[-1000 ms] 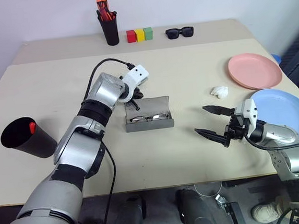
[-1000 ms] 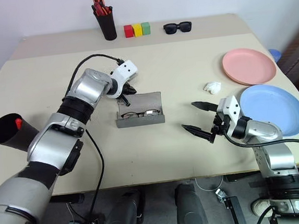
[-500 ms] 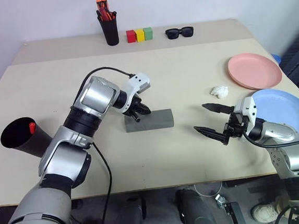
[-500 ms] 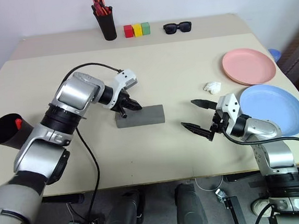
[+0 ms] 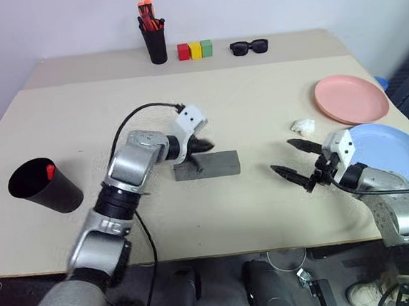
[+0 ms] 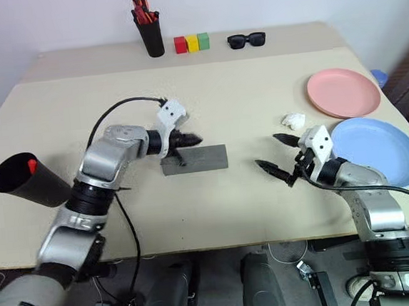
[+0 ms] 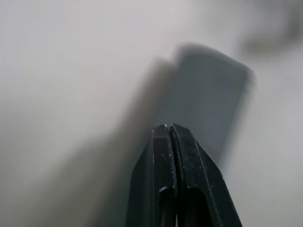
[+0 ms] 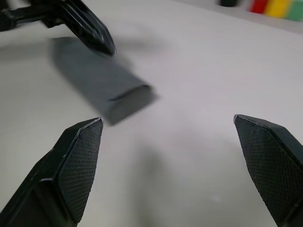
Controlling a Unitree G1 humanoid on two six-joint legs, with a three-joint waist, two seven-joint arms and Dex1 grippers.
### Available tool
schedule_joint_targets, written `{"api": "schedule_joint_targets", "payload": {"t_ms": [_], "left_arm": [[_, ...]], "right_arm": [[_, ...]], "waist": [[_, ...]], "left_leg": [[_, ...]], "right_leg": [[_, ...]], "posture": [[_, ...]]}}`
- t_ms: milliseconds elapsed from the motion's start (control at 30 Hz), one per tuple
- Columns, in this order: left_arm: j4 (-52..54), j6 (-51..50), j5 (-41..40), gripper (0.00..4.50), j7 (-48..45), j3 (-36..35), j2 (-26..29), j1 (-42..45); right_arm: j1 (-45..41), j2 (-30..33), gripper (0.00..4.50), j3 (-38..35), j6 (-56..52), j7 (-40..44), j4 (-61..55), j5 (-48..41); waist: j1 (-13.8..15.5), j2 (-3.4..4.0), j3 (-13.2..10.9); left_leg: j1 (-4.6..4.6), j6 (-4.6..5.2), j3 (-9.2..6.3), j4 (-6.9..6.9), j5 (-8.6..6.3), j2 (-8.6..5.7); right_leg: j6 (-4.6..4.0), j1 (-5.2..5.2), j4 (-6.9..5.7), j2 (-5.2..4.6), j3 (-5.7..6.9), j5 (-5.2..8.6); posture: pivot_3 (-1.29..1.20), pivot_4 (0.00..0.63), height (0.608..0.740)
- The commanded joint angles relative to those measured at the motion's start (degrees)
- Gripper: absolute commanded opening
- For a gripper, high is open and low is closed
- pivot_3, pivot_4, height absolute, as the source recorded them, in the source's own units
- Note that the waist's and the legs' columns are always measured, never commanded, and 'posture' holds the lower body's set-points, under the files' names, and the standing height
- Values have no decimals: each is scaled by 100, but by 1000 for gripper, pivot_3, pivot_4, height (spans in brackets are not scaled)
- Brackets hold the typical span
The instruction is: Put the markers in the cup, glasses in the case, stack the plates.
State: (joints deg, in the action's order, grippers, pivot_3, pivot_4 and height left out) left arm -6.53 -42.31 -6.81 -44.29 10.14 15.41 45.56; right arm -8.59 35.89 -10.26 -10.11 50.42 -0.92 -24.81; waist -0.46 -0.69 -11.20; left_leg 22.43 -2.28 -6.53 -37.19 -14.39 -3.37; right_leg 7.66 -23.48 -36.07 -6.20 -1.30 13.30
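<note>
The grey case (image 5: pixel 207 165) lies with its lid down in the middle of the table, and the glasses are hidden. My left gripper (image 5: pixel 205 145) is shut and empty, its tips just above the case's back left edge; the left wrist view has its fingertips (image 7: pixel 169 127) pressed together over the case (image 7: pixel 208 99). My right gripper (image 5: pixel 283 155) hovers open and empty to the right of the case. The black cup (image 5: pixel 39 185) stands at the left with a red-capped marker (image 5: pixel 50 169) inside. The pink plate (image 5: pixel 350 99) and the blue plate (image 5: pixel 394 154) lie side by side at the right.
A black pen holder (image 5: pixel 154 39) with orange pens, three coloured blocks (image 5: pixel 195 50) and black sunglasses (image 5: pixel 248 47) line the table's back edge. A small white crumpled lump (image 5: pixel 302 125) lies between the right gripper and the pink plate.
The case stood open with the glasses inside; its lid is now shut. My left gripper swung across to the case's left end. The right gripper has barely shifted.
</note>
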Motion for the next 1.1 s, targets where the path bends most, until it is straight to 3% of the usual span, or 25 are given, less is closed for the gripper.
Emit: {"api": "schedule_joint_targets", "payload": {"t_ms": [33,133,200,467,867,967,1100], "left_arm": [[636,1057,-156,20,447,-575,-91,48],[760,1477,-293,20,212,-378,-147,-116],[830,1857,-382,552,-87,-181,-169,-254],[409,2391,-741,4353,-1078,319,-331,-403],[105,2825,-561,4471,-1496,807,-503,-404],[105,2863,-542,4500,-1592,920,-490,-368],[127,2897,-492,4500,-1899,1057,-277,-374]], "right_arm": [[-28,53,4500,-482,-95,-545,-341,4],[120,213,4500,-790,-265,-810,-379,20],[243,349,4500,-974,-433,-1013,-362,111],[835,866,4500,-1435,-738,-1529,323,706],[1009,981,4500,-1369,-1186,-1674,327,1023],[919,994,3699,-1378,-1310,-1586,397,980],[843,949,1768,-1369,-1421,-1608,301,973]], "waist": [[-6,1,1],[-7,5,3],[-1,6,4],[-22,7,4],[-15,8,5],[-22,8,5],[-29,8,5]], "left_leg": [[0,0,2,2,0,-6],[-3,0,15,8,0,-16],[-4,1,17,8,0,-17],[-6,4,20,5,-1,-19],[-8,6,24,4,-2,-14],[-9,7,23,4,-2,-14],[-9,7,23,6,-3,-13]], "right_leg": [[0,-1,0,-2,0,0],[1,0,2,-4,0,0],[1,4,4,-4,-1,0],[0,11,7,-3,-1,1],[1,13,9,3,-4,1],[1,13,9,3,-4,1],[1,12,9,3,-4,2]], "posture": [[0,150,740],[0,150,740],[0,150,740],[0,150,740],[0,150,740],[0,150,740],[0,150,740]]}}
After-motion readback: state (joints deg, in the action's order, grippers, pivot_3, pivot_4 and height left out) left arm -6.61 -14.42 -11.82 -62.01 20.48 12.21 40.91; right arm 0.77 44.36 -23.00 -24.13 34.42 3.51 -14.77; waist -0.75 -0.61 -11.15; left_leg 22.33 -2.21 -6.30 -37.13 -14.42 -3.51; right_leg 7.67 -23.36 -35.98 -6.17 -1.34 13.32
